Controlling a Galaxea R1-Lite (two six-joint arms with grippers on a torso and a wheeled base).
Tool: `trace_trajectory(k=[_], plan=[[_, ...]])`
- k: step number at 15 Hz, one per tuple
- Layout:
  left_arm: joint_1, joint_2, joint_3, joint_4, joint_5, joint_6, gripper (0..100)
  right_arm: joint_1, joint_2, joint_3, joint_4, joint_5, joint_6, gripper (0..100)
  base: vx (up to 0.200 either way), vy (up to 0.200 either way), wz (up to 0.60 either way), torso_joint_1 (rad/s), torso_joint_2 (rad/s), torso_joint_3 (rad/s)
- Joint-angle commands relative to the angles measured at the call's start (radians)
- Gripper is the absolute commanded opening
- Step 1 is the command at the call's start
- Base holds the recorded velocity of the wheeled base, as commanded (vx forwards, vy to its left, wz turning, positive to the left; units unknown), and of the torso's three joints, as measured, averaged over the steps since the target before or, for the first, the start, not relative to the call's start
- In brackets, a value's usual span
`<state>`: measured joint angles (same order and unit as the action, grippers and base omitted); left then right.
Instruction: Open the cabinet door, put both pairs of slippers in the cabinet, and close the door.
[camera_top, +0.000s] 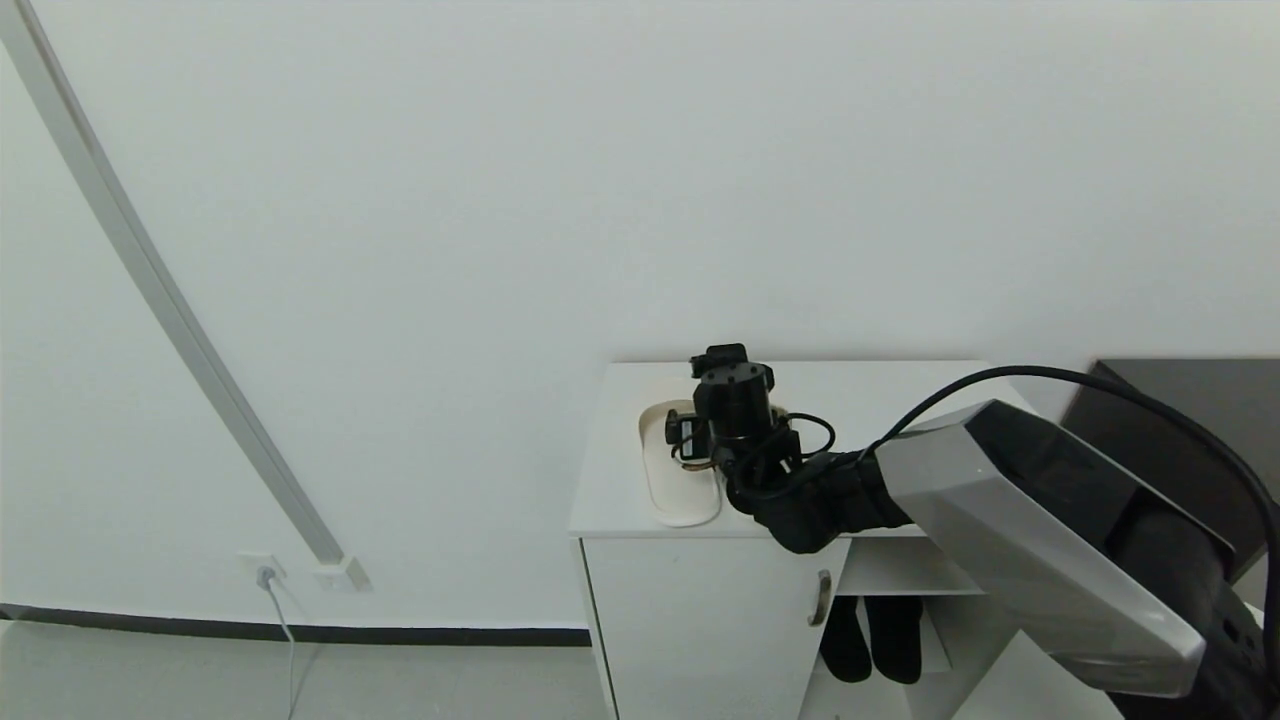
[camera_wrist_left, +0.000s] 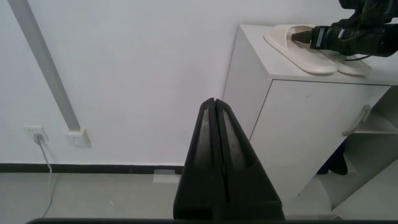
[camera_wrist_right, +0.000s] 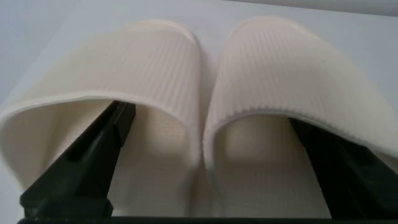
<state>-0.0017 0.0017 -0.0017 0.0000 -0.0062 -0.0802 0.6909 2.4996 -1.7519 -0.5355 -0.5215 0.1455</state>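
The right pincer (camera_wrist_right: 210, 158) is spread wide, one finger inside each white slipper (camera_top: 682, 485) on the top surface (camera_top: 615, 500) of the cabinet (camera_top: 700, 620). Squeezing only their soft inner walls may let one slipper drop over the near edge. The left pincer (camera_wrist_left: 214, 143), closed and empty, hangs well aside.

There are 2 cream slippers (camera_wrist_right: 149, 68) and 2 black slippers (camera_top: 846, 645). There is 1 white cabinet (camera_top: 700, 620) with 1 handle (camera_top: 822, 598). The wall has 2 sockets (camera_top: 262, 570).
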Motion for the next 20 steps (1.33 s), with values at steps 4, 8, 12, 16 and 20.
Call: trace_trajectory(k=[4,8,12,16,20], plan=[[0.000,0.001,0.000,0.000,0.000,0.000,0,-0.005,0.030,-0.086,0.043,0.000,0.000,0,0.000,0.000,0.00,0.000,0.00,0.000],[0.000,0.001,0.000,0.000,0.000,-0.001,0,-0.004,0.030,-0.087,0.051,0.000,0.000,0,0.000,0.000,0.00,0.000,0.00,0.000],[0.000,0.001,0.000,0.000,0.000,-0.001,0,0.010,-0.036,-0.023,0.046,0.000,0.000,0,0.000,0.000,0.00,0.000,0.00,0.000],[0.000,0.001,0.000,0.000,0.000,-0.001,0,0.021,-0.263,0.246,-0.017,0.084,0.000,0,0.000,0.000,0.00,0.000,0.00,0.000],[-0.001,0.001,0.000,0.000,0.000,0.000,0,-0.001,-0.539,0.675,-0.155,0.247,-0.053,0,0.000,0.000,0.00,0.000,0.00,0.000]])
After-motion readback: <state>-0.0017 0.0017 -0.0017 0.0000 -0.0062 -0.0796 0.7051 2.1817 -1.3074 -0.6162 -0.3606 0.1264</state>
